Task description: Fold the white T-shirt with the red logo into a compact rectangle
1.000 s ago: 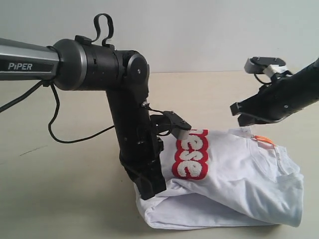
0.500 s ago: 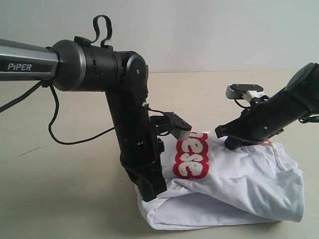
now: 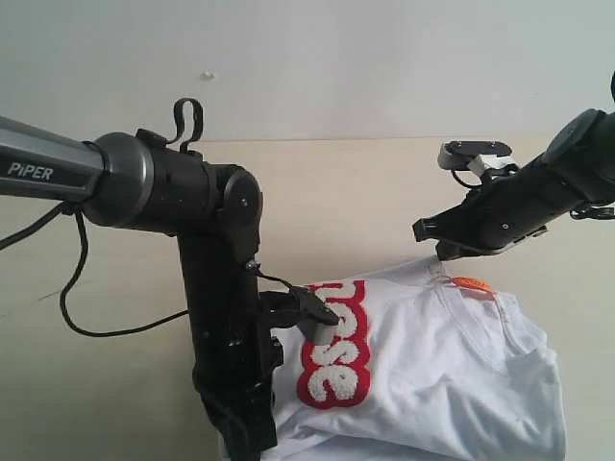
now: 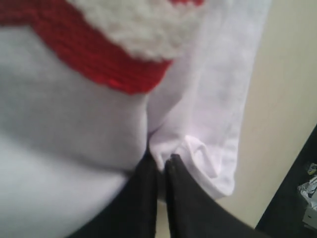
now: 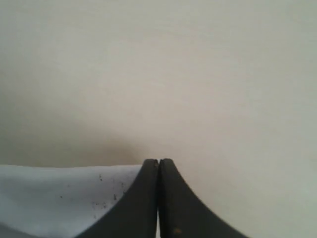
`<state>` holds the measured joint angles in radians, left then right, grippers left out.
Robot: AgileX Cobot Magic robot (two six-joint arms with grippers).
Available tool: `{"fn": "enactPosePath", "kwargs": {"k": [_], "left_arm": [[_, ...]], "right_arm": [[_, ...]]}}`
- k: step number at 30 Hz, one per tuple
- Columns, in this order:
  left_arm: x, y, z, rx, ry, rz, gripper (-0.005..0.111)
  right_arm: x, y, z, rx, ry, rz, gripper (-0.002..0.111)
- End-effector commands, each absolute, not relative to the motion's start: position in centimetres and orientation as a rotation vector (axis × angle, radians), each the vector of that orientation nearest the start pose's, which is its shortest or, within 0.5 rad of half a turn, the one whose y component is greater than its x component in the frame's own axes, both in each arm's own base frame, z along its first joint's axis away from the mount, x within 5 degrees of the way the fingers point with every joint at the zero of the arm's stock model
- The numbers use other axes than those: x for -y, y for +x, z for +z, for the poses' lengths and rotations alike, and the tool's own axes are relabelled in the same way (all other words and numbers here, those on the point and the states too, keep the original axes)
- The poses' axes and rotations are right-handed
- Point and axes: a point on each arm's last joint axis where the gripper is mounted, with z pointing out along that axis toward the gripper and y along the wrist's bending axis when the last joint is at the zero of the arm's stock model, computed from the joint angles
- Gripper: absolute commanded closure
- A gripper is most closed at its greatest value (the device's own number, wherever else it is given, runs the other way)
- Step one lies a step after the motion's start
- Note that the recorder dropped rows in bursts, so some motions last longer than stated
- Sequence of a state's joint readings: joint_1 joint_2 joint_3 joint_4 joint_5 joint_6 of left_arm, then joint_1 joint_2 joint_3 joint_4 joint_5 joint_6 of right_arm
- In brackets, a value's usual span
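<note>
T-shirt (image 3: 452, 365), white, lies rumpled on table (image 3: 365, 192), low & right of centre in exterior view; red logo (image 3: 334, 357) faces up, orange tag (image 3: 471, 283) at collar. L gripper (image 4: 161, 161) clenched on a fabric fold nr logo. R gripper (image 5: 158, 161) fingers pressed together at shirt edge by collar; can't tell if cloth's caught.

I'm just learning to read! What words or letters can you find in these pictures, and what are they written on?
"PiPER": on the grey tube of the left arm.
"ese": sideways in the red logo on the white T-shirt; the rest of the word is hidden.
Orange neck tag: too small to read.
Wrist pictures: nothing readable.
</note>
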<state>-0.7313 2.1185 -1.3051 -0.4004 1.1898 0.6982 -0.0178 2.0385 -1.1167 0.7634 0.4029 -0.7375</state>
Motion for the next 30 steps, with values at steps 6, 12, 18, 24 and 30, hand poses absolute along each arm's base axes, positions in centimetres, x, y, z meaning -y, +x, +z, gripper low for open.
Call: {"fn": "enactPosePath", "kwargs": {"k": [6, 12, 18, 24, 30], "left_arm": [[24.5, 26.0, 15.5, -2.738, 1.781, -0.633, 0.093], [22.9, 27.0, 17.7, -2.742, 1.668, -0.561, 0.013], [22.8, 28.6, 18.0, -2.697, 1.436, -0.754, 0.004], [25.4, 28.8, 18.0, -2.549, 1.234, -1.229, 0.004], [27.6, 28.8, 16.2, -2.469, 1.099, -1.528, 0.004]], "right_arm": [[-1.8, 38.2, 13.8, -2.630, -0.129, 0.378, 0.108], [-2.1, 37.6, 17.2, -2.567, -0.156, 0.396, 0.108], [-3.6, 35.1, 18.9, -2.676, -0.344, 0.637, 0.108], [-4.1, 33.8, 19.9, -2.709, -0.429, 0.743, 0.108], [-4.4, 33.3, 20.0, -2.732, -0.466, 0.812, 0.108]]}}
